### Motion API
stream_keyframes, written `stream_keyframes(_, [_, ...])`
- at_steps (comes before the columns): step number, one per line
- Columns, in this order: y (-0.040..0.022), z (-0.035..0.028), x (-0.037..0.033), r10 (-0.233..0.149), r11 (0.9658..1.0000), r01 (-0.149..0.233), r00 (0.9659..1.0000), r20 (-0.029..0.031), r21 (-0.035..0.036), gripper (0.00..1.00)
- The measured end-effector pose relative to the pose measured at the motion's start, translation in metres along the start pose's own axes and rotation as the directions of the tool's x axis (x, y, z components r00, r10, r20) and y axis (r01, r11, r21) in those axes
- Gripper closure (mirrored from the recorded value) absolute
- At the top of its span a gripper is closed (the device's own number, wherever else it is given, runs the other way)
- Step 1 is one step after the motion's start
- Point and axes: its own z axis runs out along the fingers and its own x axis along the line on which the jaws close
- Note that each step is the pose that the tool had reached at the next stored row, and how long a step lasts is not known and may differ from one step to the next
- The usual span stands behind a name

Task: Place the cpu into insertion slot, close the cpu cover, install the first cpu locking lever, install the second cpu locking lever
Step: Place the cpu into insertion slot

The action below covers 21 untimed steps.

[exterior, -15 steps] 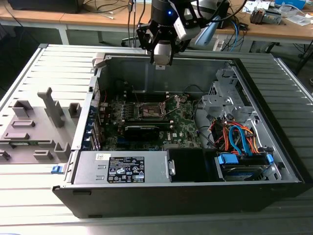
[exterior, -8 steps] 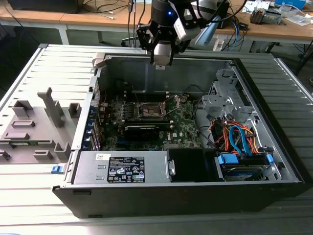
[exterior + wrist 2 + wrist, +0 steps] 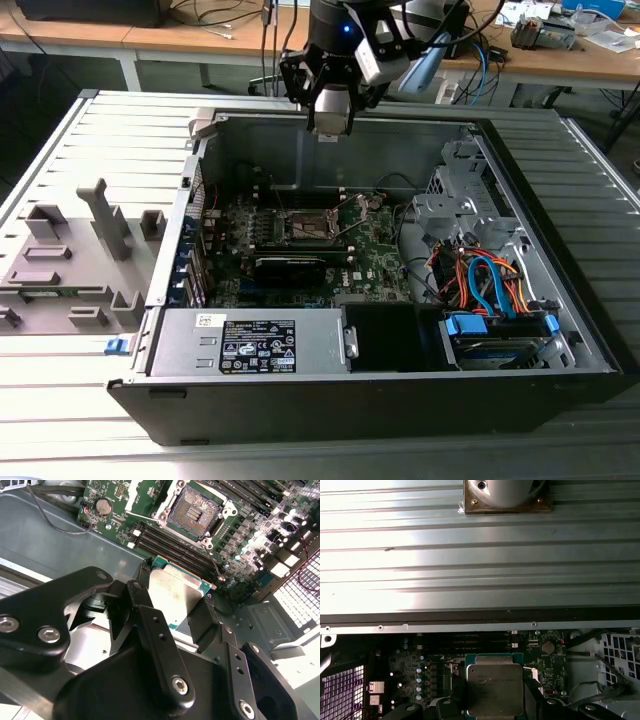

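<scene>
My gripper (image 3: 330,118) hangs above the back wall of the open computer case (image 3: 300,410). In both wrist views it is shut on the cpu (image 3: 172,592), a flat square chip with a silvery top and a green rim, pinched at two opposite edges by the black fingers (image 3: 145,580). The first wrist view shows the cpu (image 3: 495,687) above the green circuit board (image 3: 420,672). The insertion slot (image 3: 194,511) lies below and apart from the chip, uncovered, with its contact field exposed inside the silver frame; it sits mid-board (image 3: 308,228). I cannot pick out the cpu cover, but the locking levers show beside the silver frame.
A grey power supply (image 3: 260,345) fills the case's near side, and a drive cage with blue and orange cables (image 3: 490,290) stands toward the exterior view's right. Black memory slots (image 3: 170,542) run beside the socket. A grey plastic fixture (image 3: 70,260) rests on the ribbed table outside the case.
</scene>
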Motion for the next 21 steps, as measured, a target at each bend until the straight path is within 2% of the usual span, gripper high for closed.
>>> stream_keyframes(21, [-0.0013, 0.0058, -0.0001, 0.000, 1.0000, 0.000, 1.0000, -0.0001, 0.0001, 0.45])
